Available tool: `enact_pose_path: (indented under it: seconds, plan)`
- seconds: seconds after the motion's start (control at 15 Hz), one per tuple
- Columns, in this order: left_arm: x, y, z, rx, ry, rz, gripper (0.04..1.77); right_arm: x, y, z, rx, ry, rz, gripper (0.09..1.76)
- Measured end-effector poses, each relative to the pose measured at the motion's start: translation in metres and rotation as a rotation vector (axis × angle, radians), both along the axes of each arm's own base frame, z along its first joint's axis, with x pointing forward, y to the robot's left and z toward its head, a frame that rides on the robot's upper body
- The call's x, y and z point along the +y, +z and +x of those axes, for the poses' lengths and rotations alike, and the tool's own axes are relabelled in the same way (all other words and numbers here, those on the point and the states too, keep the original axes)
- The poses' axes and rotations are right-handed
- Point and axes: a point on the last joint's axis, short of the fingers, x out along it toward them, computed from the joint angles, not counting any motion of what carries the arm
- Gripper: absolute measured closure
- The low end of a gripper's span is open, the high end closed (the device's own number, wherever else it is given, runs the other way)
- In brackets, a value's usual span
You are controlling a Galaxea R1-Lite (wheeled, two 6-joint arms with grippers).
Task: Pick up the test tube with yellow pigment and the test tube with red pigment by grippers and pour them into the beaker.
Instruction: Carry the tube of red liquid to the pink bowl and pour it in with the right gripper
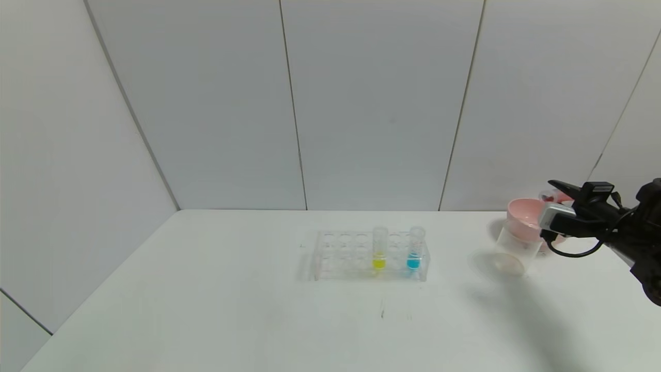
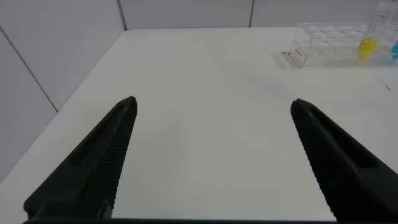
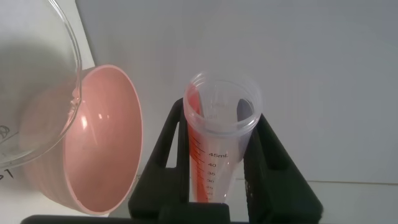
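Left gripper (image 2: 211,155) nearest, parked, jaws wide apart | yellow tube (image 1: 379,249) upright in rack (image 1: 335,256), bench (image 1: 206,310) centre; light, slick, brittle: grip mid-body | beaker (image 1: 514,250) at 3 o'clock | right gripper (image 3: 221,180) clamps red tube (image 3: 217,143), tilted.

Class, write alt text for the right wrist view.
The right gripper clamps the test tube with red pigment, tilted so red liquid streaks along its wall. Its open mouth faces the camera, beside the pink bowl and the beaker.
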Motion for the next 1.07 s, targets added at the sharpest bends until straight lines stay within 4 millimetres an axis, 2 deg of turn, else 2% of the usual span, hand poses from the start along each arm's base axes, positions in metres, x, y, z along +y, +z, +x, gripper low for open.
enact_pose_path:
  seconds: [1.07]
  plan:
    - [0.0,0.0,0.0,0.0,0.0,0.0,0.05,0.015,0.004,0.006,-0.033,0.016,-0.077,1.29]
